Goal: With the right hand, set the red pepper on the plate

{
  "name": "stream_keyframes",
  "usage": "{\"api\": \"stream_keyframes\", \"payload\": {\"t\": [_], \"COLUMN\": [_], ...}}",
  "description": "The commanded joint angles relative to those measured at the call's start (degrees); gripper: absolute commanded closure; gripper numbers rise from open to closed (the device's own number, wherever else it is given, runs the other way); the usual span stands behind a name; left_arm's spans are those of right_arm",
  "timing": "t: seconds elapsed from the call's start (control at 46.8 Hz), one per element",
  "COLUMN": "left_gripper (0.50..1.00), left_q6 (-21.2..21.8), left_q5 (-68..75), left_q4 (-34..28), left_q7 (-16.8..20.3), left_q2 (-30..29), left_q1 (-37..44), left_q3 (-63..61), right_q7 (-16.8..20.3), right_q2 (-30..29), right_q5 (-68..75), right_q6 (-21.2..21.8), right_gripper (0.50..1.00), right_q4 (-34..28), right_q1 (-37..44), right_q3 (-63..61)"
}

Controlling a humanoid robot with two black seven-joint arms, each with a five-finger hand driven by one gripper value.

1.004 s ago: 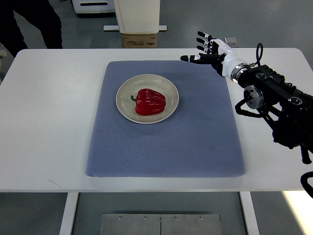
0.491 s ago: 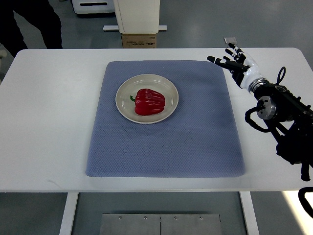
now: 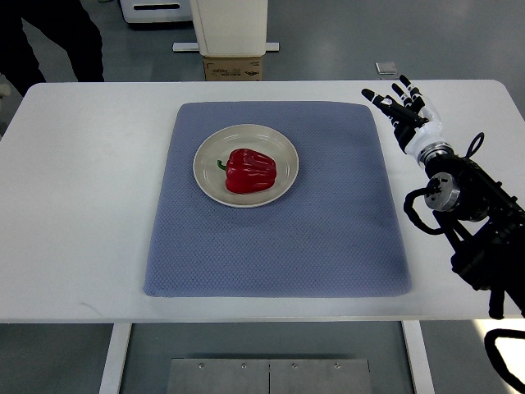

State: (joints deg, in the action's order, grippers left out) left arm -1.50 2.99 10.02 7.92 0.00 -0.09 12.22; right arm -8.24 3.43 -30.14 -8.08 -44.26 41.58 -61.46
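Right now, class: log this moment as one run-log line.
red pepper: on plate | right hand: open, empty, right of mat | left hand: not in view | placement: done

A red pepper [image 3: 250, 171] lies on a cream plate [image 3: 207, 168], which sits on a blue mat [image 3: 279, 238] spread over the white table [image 3: 82, 205]. The right hand [image 3: 404, 109] hovers beside the mat's far right corner, fingers spread, holding nothing.
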Motion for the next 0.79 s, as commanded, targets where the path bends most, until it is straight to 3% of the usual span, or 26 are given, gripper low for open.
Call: {"api": "stream_keyframes", "payload": {"t": [0.0, 0.769], "left_gripper": [0.500, 0.500], "left_q6": [0.00, 0.00], "left_q5": [0.00, 0.00], "left_q4": [0.00, 0.00], "left_q7": [-0.01, -0.01], "left_q2": [0.00, 0.00], "left_q1": [0.00, 0.00], "left_q3": [0.00, 0.00], "right_q7": [-1.60, -1.87], "right_q2": [-0.44, -3.43], "right_q5": [-0.09, 0.00], "right_q6": [0.00, 0.00], "right_gripper": [0.500, 0.500], "right_q4": [-0.21, -0.48], "right_q1": [-0.18, -1.32], "right_q3": [0.02, -2.96]}}
